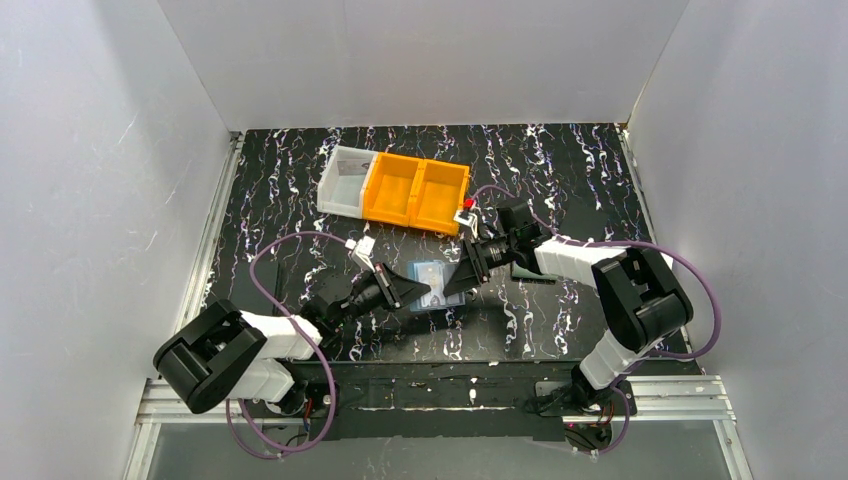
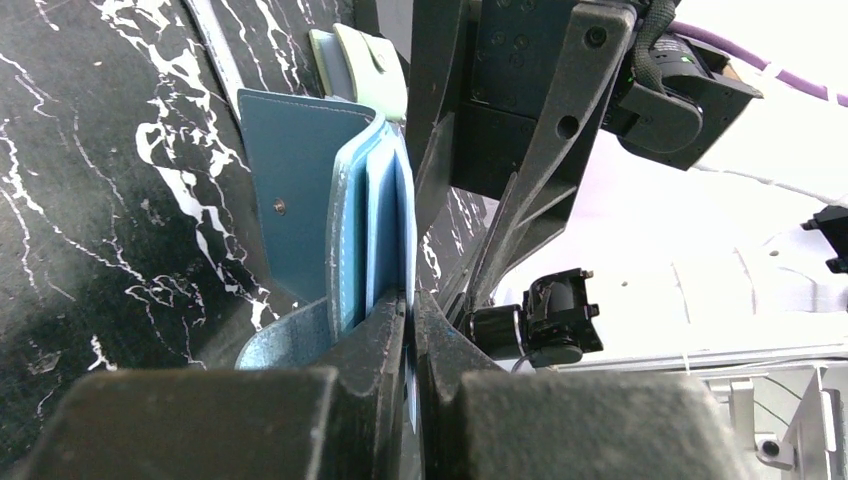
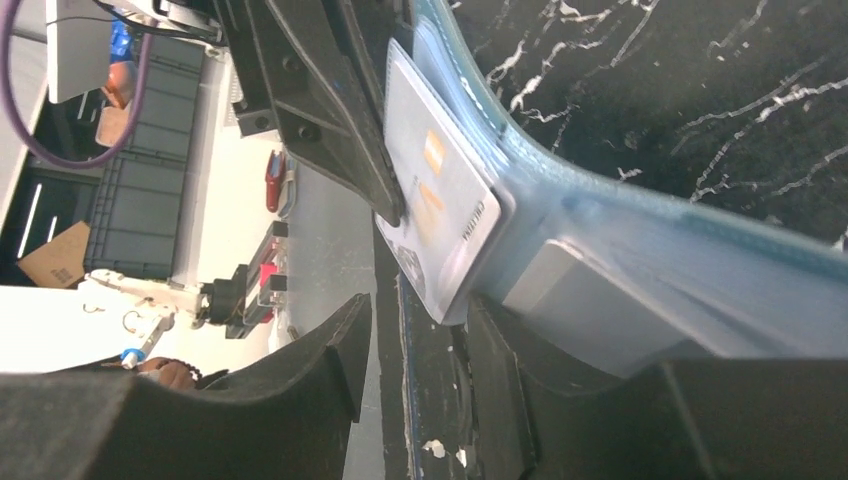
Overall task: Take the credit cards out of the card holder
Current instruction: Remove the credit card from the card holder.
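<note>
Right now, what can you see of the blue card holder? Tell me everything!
The card holder is a small folding wallet, dark blue outside with a snap stud, lighter blue inside with clear pockets. It looks like soft leather. It is open, over the black marbled table. The left hand is shut on one edge. A pale card sticks out of a pocket, between the open fingers of the right hand.

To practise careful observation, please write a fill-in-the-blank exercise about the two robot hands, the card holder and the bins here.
The left hand is shut on the ____ card holder. The right hand stands ____, with a pale card showing its corner between the fingers. Beside the white bin sit two ____ bins.
Missing words: blue, open, orange.
</note>
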Tool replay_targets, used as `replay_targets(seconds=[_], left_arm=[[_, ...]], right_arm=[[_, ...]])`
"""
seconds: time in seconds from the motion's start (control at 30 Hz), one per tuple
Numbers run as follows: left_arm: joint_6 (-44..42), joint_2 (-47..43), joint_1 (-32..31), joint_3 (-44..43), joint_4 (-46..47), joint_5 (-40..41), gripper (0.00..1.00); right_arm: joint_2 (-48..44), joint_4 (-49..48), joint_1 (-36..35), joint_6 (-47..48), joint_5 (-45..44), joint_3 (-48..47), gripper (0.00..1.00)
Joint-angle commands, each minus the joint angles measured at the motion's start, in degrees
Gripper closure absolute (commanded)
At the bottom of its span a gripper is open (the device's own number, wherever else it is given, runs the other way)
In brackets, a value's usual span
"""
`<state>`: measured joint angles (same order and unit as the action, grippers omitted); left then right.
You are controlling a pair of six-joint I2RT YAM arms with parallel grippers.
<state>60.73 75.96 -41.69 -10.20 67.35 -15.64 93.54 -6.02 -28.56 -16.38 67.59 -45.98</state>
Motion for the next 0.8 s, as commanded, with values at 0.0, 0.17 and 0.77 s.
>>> replay_targets(seconds=[0.0,0.17,0.77], left_arm=[[0.76,-1.70,-0.03,-3.68,7.25,-3.14,1.00],[0.95,-0.96,-0.28,-4.84,7.44,-4.10,1.00],[1.58,5.09,-2.15,-6.04,8.01,-1.50,1.00]], right_arm=[[1.33,-10.24,0.26,-6.99,3.68,0.93,0.50],[0.97,-11.32,0.26,-8.31,4.57,0.87,0.51],[0.89,-11.22,2.11,-10.86,8.26,-1.15,0.76]])
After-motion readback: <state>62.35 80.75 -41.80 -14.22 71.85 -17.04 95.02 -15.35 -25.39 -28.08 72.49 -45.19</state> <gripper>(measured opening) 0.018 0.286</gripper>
